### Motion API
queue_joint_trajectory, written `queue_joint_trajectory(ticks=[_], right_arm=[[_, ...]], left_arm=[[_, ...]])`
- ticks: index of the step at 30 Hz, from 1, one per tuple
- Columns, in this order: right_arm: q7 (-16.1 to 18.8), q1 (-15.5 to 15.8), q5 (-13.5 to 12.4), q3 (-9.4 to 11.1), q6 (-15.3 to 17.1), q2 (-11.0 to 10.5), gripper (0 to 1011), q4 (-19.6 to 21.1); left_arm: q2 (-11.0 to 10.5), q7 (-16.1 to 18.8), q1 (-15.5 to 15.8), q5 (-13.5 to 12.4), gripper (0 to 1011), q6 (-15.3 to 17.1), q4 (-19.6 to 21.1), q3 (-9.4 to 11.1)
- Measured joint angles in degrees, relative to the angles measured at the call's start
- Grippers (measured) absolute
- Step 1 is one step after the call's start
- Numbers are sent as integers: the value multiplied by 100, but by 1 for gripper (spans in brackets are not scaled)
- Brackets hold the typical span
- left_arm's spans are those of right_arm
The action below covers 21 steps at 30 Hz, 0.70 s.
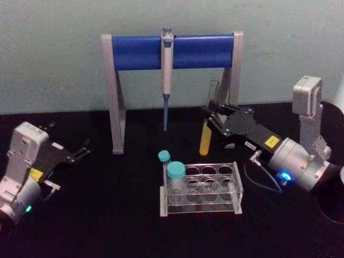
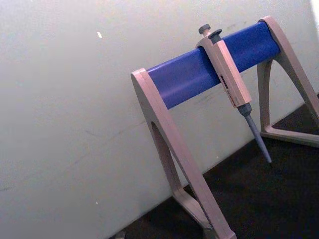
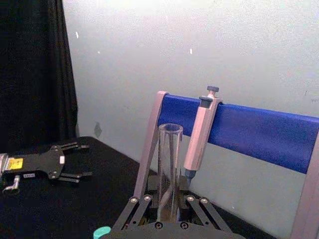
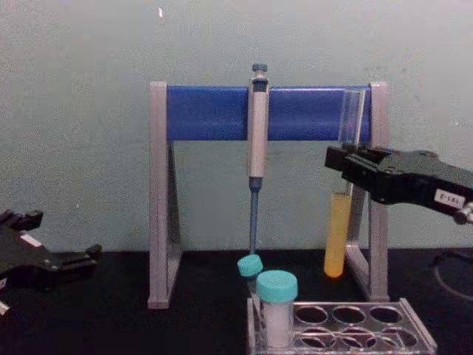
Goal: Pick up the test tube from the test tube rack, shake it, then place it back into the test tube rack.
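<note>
The test tube (image 1: 207, 121) is a long clear tube with yellow-orange liquid in its lower part. It hangs upright in the air, behind and slightly right of the test tube rack (image 1: 232, 176). My right gripper (image 1: 214, 115) is shut on its middle. From the chest view the test tube (image 4: 338, 229) hangs below the right gripper (image 4: 346, 166), its bottom above the test tube rack (image 4: 417, 331). The test tube (image 3: 170, 164) rises between the fingers in the right wrist view. My left gripper (image 1: 79, 152) rests open at the far left, holding nothing.
Two teal-capped tubes (image 1: 176, 171) stand in the rack's left end. Behind it stands a tall grey stand with a blue crossbar (image 1: 134, 52), a pipette (image 1: 167, 70) hanging from its middle. The tube is close to the stand's right leg (image 1: 234, 70).
</note>
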<state>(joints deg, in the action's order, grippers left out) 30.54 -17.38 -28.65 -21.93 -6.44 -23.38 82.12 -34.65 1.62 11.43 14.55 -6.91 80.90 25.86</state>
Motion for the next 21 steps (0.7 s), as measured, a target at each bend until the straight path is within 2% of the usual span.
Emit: queue_joint_trajectory(ticks=[21], right_arm=[[-4, 19, -1, 21, 6, 6, 229, 57]], left_arm=[[0, 0, 0, 0, 1010, 0, 0, 0]])
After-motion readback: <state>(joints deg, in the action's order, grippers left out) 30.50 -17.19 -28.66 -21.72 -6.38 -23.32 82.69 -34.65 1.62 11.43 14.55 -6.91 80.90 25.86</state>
